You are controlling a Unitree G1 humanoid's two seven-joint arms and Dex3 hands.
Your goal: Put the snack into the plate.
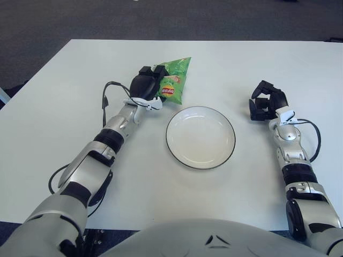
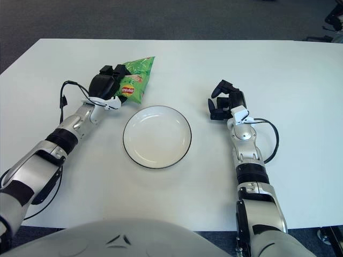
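Note:
A green chip bag [image 1: 176,79] lies on the white table just beyond the upper left of the plate. My left hand [image 1: 147,81] is at the bag's left edge with its fingers closed over that edge. The white plate [image 1: 177,147] with a dark rim sits at the table's middle and holds nothing. My right hand [image 1: 266,101] shows to the right of the plate, fingers curled, holding nothing. The bag [image 2: 135,77] and plate [image 2: 134,152] also show in the right eye view.
The white table [image 1: 64,96] spreads wide around the plate. Black cables loop beside my left forearm [image 1: 105,99] and my right forearm [image 1: 316,139]. Dark floor lies past the table's far edge.

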